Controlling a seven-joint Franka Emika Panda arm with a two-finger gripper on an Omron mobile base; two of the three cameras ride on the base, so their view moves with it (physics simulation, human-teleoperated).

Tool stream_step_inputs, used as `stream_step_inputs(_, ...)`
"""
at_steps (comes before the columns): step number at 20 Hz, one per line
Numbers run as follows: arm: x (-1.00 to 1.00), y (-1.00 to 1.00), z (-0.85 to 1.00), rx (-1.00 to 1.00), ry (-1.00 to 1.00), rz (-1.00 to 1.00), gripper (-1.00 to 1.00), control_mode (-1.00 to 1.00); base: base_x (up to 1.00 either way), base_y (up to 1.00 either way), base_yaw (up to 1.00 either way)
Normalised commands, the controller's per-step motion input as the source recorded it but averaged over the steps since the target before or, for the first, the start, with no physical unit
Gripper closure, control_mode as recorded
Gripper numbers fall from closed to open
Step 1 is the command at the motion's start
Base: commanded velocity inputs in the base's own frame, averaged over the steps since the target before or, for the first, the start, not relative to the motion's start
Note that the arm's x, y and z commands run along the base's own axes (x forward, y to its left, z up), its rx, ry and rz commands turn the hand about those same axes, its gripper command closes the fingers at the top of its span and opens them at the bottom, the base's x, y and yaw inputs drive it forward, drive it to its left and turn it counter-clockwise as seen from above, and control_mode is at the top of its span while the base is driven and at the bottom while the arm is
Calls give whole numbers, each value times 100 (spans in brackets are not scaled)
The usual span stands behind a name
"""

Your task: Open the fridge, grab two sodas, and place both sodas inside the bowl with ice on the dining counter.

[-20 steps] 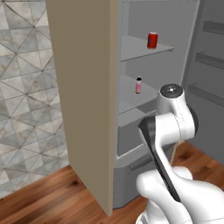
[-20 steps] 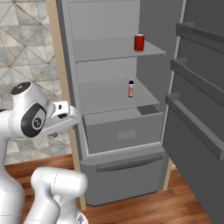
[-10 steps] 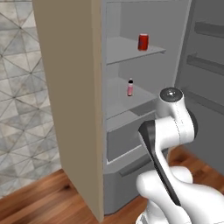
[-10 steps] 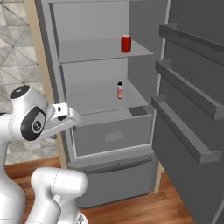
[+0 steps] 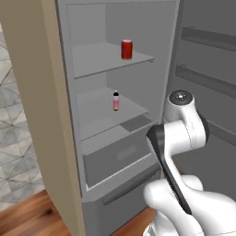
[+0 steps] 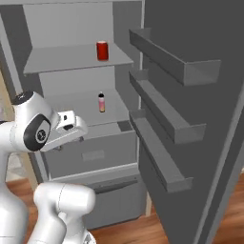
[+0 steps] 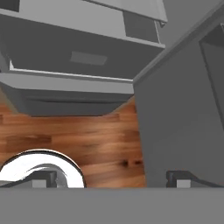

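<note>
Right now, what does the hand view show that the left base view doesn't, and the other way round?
Hand view alone: the gripper, open and empty, pointing down at the floor. Left base view alone: the red can on the upper shelf, the pink bottle on the shelf below, and the beige side frame. Both: the fridge's grey drawer, the open door and the wood floor.

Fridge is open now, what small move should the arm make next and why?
Probably lift the open, empty tool toward the red can on the upper shelf: the hand view looks down at the floor, well below both sodas.
</note>
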Motion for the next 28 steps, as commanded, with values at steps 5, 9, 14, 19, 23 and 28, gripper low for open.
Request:
stream_step_inputs(5,0,0,0,0,0,0,-100,100,61,-8,5)
stream_step_inputs(9,0,0,0,0,0,0,-100,100,64,0,20)
stream_step_inputs(14,0,0,0,0,0,0,-100,100,45,1,29)
stream_step_inputs(19,0,0,0,0,0,0,-100,100,60,-7,25)
stream_step_inputs(23,0,0,0,0,0,0,-100,100,58,-17,8)
stream_step_inputs(28,21,-32,-7,21,-11,-4,-100,-100,9,-10,0)
